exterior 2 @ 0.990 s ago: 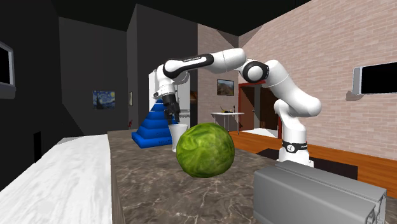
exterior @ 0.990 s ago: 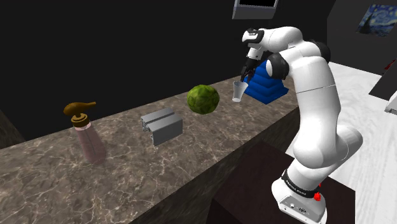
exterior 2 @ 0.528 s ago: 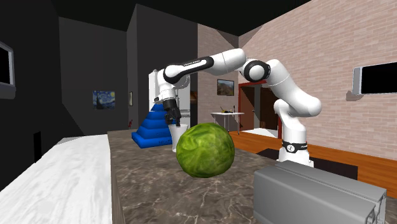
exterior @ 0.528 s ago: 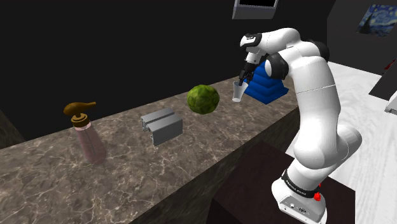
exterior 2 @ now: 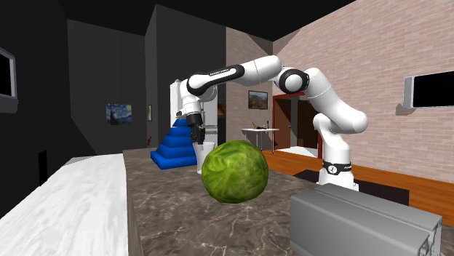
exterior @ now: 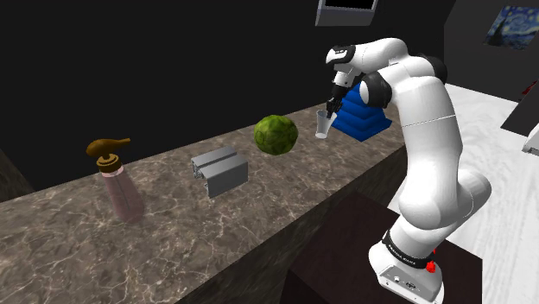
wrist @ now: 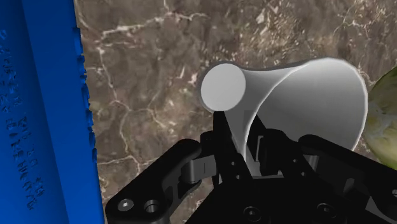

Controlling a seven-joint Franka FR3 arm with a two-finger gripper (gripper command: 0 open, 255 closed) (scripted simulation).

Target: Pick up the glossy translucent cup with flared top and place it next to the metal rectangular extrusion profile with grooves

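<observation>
End effector (wrist: 245, 139) narrowly closed, pinching flared cup (wrist: 308, 89) wall

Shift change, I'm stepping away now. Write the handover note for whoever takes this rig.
Gripper: shut on the cup, clasping its wall.
Cup: pale, flared, low at the counter beside the blue stepped block; lifted or not, I cannot tell.
Grey grooved extrusion profile: further along the counter, past the green ball.
Done: grasp.
Left: lift, carry the cup past the ball, set it upright beside the profile, release.
</observation>
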